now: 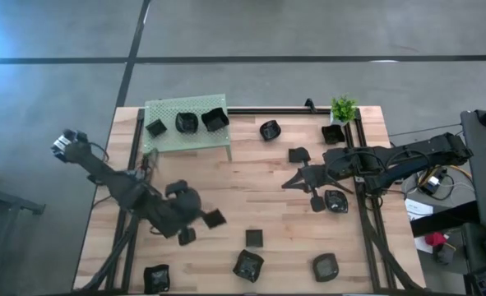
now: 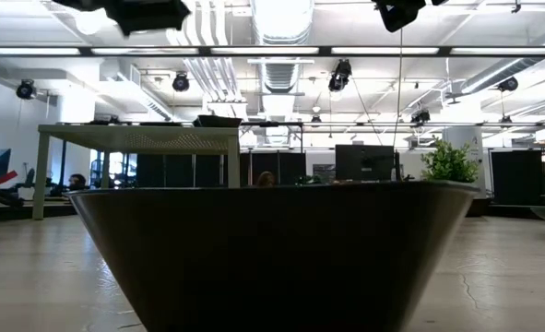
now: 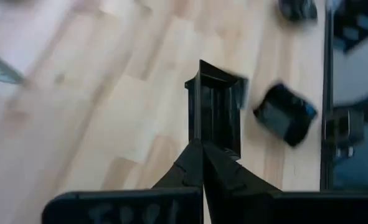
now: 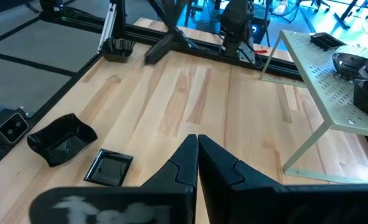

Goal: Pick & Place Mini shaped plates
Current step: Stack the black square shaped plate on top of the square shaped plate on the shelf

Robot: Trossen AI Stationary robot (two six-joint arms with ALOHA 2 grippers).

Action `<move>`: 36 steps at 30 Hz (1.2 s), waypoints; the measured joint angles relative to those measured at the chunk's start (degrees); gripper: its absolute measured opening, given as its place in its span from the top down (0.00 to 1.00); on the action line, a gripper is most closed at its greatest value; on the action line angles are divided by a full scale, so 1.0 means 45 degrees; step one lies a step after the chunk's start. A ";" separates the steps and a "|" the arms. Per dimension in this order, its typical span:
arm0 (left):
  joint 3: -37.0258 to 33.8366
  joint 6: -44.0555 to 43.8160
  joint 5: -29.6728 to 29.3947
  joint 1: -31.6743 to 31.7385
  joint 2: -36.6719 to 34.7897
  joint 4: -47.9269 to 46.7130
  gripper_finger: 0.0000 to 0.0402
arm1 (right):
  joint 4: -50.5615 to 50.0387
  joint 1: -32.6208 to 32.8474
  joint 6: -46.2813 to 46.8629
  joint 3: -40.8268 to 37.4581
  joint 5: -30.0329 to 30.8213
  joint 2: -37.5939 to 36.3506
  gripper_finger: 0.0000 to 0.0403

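While left arm (image 1: 136, 197) lifts plate (image 3: 216, 106), right arm (image 1: 391, 160) hovers.

Open wood mid-table (image 1: 251, 193), btwn the arms: clear path. Green perforated platform (image 1: 187, 125) blocks far-left corner, 3 mini plates on top. Near edge crowded w/ plates (image 1: 248, 265). Right side tight: plates round right gripper (image 1: 290, 182), potted plant (image 1: 343, 108) at far-right corner.

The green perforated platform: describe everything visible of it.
The pale green perforated metal platform is a flat rectangular sheet dotted with small holes, raised on thin legs. It stands at the table's far left corner. Three small black dishes rest on top. Neither gripper touches it.
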 joint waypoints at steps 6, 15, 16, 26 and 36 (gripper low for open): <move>-0.0015 -0.2014 -0.1635 0.0208 -0.1332 -0.1299 1.00 | 0.0000 0.0001 -0.0049 0.0000 -0.0002 0.0002 0.98; -0.0015 -0.6835 -0.5758 0.0244 -0.2613 -0.3986 1.00 | 0.0000 0.0000 -0.0044 0.0000 -0.0002 -0.0002 0.98; -0.0015 -0.7491 -0.6091 0.0244 -0.2675 -0.4375 1.00 | 0.0000 0.0003 -0.0045 0.0000 -0.0002 0.0001 0.98; -0.0024 -1.2289 -0.8309 0.0316 -0.2764 -0.7774 1.00 | 0.0000 0.0000 -0.0235 0.0000 -0.0002 0.0001 0.98; -0.0024 -1.2776 -0.8901 0.1811 -0.3093 -0.9209 1.00 | 0.0015 0.0002 -0.0369 0.0000 -0.0002 -0.0001 0.98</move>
